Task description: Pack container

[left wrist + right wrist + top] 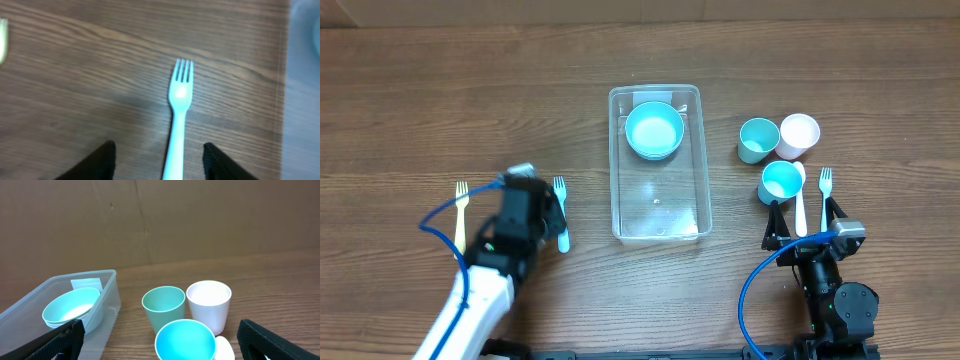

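Container (660, 205) sits mid-tabletop (420, 100) in overhead, long axis running away from the robot. A teal bowl (654, 130) sits in its far end and the near half is bare. To its left, the left claw (548, 200) is over the light-blue fork (560, 215), with a yellow fork (461, 215) further left. To its right, the right claw (803, 222) is spread wide around a white spoon (800, 205), cups (798, 135) beyond it.

Left wrist: fingers (95, 160) released, straddling the fork handle, no contact visible. The container edge is a blur at far right.

Right wrist: claw released, nothing held. The container wall (107, 287) stands left of the cups, apart from them.

Handling, my read: thin clear plastic, light and slick, walls flex a bit. Likely skids if nudged while loading. If it needs moving, pinch over the thick rim mid long side, not at a rounded corner.
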### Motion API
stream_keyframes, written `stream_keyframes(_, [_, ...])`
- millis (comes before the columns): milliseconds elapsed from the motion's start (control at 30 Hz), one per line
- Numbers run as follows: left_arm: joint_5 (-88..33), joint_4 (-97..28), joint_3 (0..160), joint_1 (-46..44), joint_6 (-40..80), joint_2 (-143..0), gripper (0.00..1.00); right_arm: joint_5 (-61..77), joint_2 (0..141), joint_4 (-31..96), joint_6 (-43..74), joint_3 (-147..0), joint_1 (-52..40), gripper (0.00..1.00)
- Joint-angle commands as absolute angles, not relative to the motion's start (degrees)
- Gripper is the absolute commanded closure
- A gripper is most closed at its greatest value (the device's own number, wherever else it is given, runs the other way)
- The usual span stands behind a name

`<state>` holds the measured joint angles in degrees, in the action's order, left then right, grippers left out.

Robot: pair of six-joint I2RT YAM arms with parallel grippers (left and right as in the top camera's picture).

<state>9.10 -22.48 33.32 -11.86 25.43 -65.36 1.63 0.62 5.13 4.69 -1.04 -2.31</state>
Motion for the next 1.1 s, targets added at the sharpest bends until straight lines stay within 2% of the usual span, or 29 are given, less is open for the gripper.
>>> stream_keyframes(0, [4.23, -26.39, 39.90, -5.96, 22.65, -70.74, 0.40, 1.63, 0.23, 4.69, 4.56, -0.45, -2.61, 0.00])
stream_keyframes(33, [2.96, -26.46, 40.03, -4.34, 22.41, -73.82, 0.39, 1.63, 0.23, 4.69, 4.56, -0.45, -2.61, 0.00])
stream_keyframes(100, [0.97, -25.91, 40.05, -1.98, 21.56, -80.51, 0.28, 1.63, 0.23, 4.69, 4.56, -0.45, -2.61, 0.00])
stream_keyframes(167, [0.99, -25.21, 40.60, -0.71, 21.56, -85.60, 0.21, 1.63, 0.23, 4.69, 4.56, -0.45, -2.61, 0.00])
stream_keyframes(300, [0.58, -25.39, 42.98, -0.38, 21.56, -86.67, 0.12, 1.63, 0.23, 4.69, 4.56, -0.45, -2.61, 0.00])
stream_keyframes(367, [-0.21, -26.52, 44.84, -0.38, 20.97, -86.67, 0.14, 1.63, 0.23, 4.69, 4.56, -0.45, -2.61, 0.00])
stream_keyframes(433, [0.38, -33.43, 51.00, -0.38, 17.26, -86.67, 0.18, 1.63, 0.23, 4.69, 4.56, -0.45, -2.61, 0.00])
stream_keyframes(567, [1.80, -51.16, 72.14, -0.38, 10.66, -86.67, 0.13, 1.63, 0.23, 4.69, 4.56, -0.45, -2.61, 0.00])
stream_keyframes(633, [3.75, -56.21, 80.23, -0.38, 10.39, -86.67, 0.09, 1.63, 0.23, 4.69, 4.56, -0.45, -2.61, 0.00])
stream_keyframes(667, [3.14, -59.40, 86.70, -0.38, 10.26, -86.67, 0.00, 1.63, 0.23, 4.69, 4.56, -0.45, -2.61, 0.00])
stream_keyframes(733, [2.90, -63.24, 93.27, -0.38, 10.28, -86.54, 0.00, 1.63, 0.23, 4.69, 4.56, -0.45, -2.61, 0.00])
stream_keyframes(1067, [3.55, -63.90, 94.65, -0.38, 10.26, -86.48, 0.00, 1.63, 0.23, 4.69, 4.56, -0.45, -2.61, 0.00])
